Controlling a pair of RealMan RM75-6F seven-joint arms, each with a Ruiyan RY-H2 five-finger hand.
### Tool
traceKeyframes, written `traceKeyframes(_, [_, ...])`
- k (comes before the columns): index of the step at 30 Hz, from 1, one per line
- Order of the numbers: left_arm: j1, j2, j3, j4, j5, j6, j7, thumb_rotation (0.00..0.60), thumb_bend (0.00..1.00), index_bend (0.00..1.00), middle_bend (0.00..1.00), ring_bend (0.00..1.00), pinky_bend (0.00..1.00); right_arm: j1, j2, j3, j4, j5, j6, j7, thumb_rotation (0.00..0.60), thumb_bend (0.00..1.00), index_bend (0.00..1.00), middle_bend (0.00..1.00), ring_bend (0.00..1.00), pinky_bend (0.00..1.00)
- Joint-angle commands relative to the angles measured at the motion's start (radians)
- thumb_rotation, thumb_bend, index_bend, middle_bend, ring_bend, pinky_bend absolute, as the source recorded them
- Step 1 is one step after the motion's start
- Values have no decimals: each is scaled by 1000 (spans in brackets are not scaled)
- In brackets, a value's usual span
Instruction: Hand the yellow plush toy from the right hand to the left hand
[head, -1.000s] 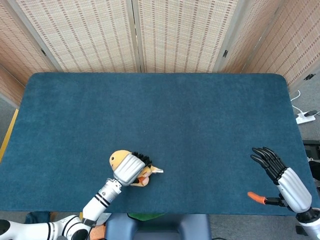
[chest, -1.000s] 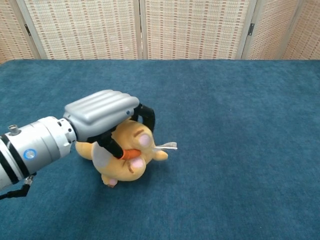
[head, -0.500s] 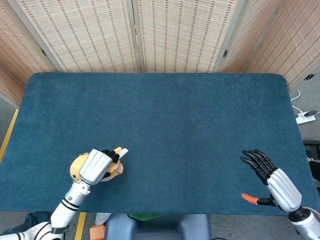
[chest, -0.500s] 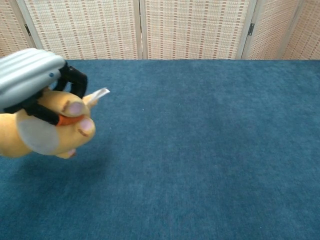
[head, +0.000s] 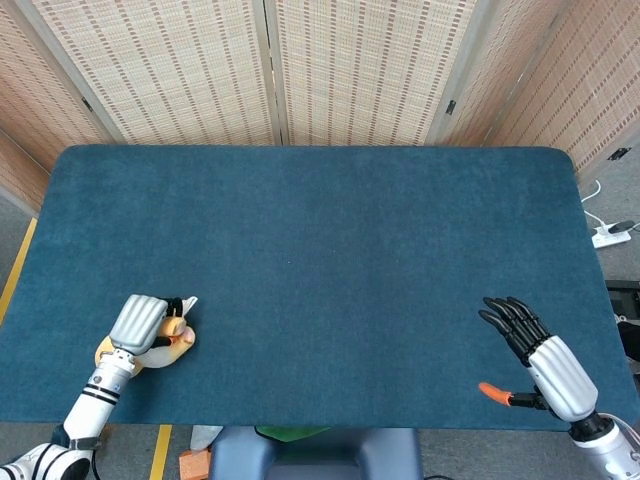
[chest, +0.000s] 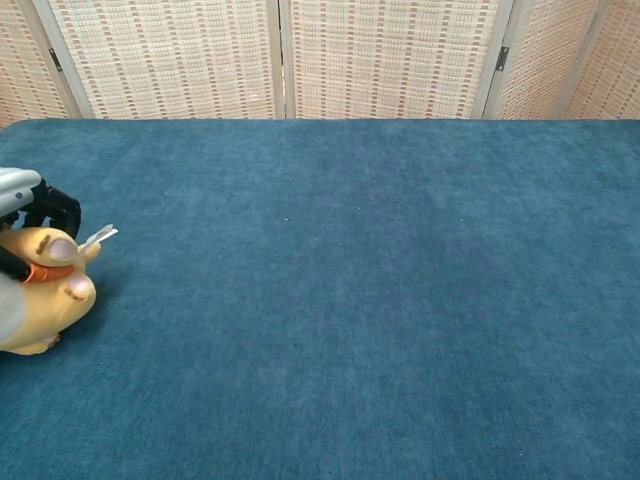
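The yellow plush toy sits in the grip of my left hand at the near left of the blue table; its white tag sticks out to the right. In the chest view the yellow plush toy shows at the far left edge, with my left hand over its top and mostly cut off. My right hand hovers at the near right, fingers spread apart and holding nothing. The chest view does not show it.
Woven folding screens stand behind the table's far edge. A white power strip lies on the floor to the right, beyond the table's edge.
My left hand has carried the plush toy from near the table's middle front out to the near left. The right hand has stayed nearly still with its fingers spread.
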Motion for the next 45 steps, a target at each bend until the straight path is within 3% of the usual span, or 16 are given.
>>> traceKeyframes(1, [-9, -16, 12, 37, 13, -53, -133, 600, 369, 8, 203, 329, 493, 4, -4, 0, -3, 2, -22, -11, 600, 61, 0, 0, 0, 0])
traceKeyframes(4, [-21, 4, 13, -3, 31, -70, -207, 600, 297, 0, 6, 63, 300, 9, -6, 1, -5, 4, -41, -15, 600, 63, 0, 0, 0, 0])
traceKeyframes(7, [-31, 30, 8, -56, 50, -73, -271, 600, 274, 0, 0, 0, 221, 13, -7, 1, -4, 3, -53, -18, 600, 69, 0, 0, 0, 0])
traceKeyframes(17, [-23, 151, 24, -244, 97, -44, -314, 600, 268, 0, 0, 0, 186, 7, 2, -1, 9, -17, -35, 3, 600, 82, 0, 0, 0, 0])
traceKeyframes(27, [-24, 165, 27, -251, 66, -71, -312, 600, 239, 0, 0, 0, 108, -4, 5, -10, 9, -42, -16, 2, 600, 83, 0, 0, 0, 0])
traceKeyframes(38, [-6, 251, 59, -342, 177, -1, -365, 600, 212, 0, 0, 0, 0, -4, 4, -8, 6, -40, -25, -4, 600, 96, 0, 0, 0, 0])
traceKeyframes(42, [34, 286, 53, -346, 200, 94, -325, 600, 210, 0, 0, 0, 0, -6, 7, -11, 6, -46, -23, 1, 600, 100, 0, 0, 0, 0])
traceKeyframes(45, [128, 313, 53, -323, 191, 246, -185, 600, 210, 0, 0, 0, 0, -11, 9, -10, 10, -47, -12, -3, 600, 101, 0, 0, 0, 0])
